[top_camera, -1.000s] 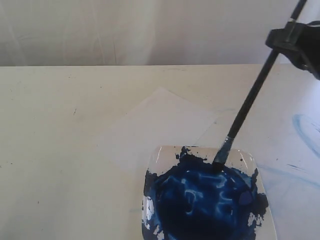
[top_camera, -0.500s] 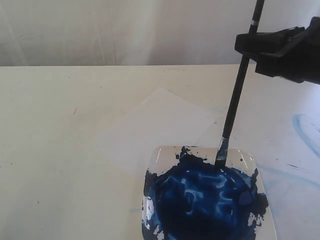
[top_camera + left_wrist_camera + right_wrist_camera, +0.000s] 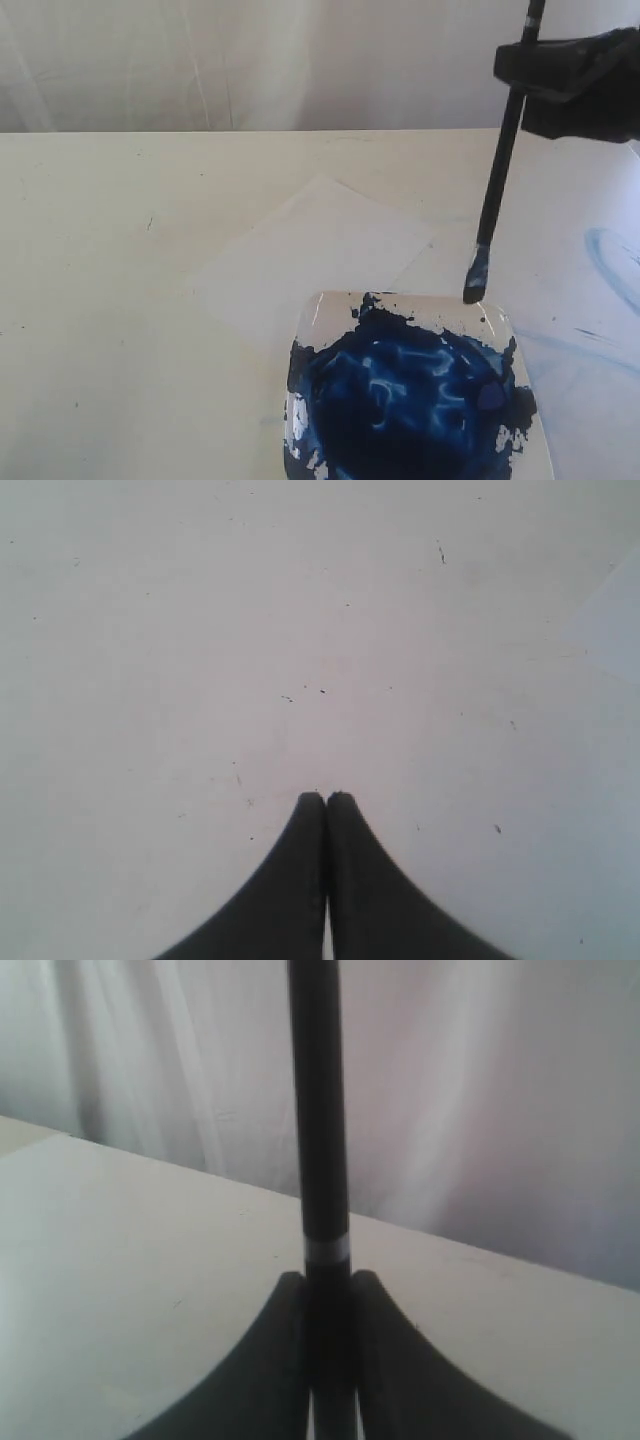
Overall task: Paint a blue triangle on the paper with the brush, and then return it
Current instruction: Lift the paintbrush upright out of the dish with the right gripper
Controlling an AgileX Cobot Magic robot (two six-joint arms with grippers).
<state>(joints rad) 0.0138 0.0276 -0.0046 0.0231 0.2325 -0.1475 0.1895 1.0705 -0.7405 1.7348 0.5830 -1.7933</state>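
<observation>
My right gripper [image 3: 520, 62] at the upper right of the exterior view is shut on the black handle of the brush [image 3: 497, 180]. The brush hangs nearly upright, and its blue-stained tip [image 3: 476, 283] is in the air just above the far rim of the paint dish [image 3: 320, 312]. The white paper [image 3: 320, 255] lies flat behind the dish, and no blue triangle shows on it. In the right wrist view the brush [image 3: 318, 1110] rises between the fingers of that gripper [image 3: 328, 1278]. My left gripper [image 3: 326, 797] is shut and empty over bare table.
The white square dish is smeared with dark blue paint [image 3: 405, 400] and sits at the front edge of the exterior view. Faint pale-blue smears [image 3: 612, 262] mark the table at the right. A white curtain hangs behind the table.
The right gripper has lifted the brush out of the paint and shifted it right; the tip, which rested in the dish, now hangs above its rim. The brush stands more upright.
</observation>
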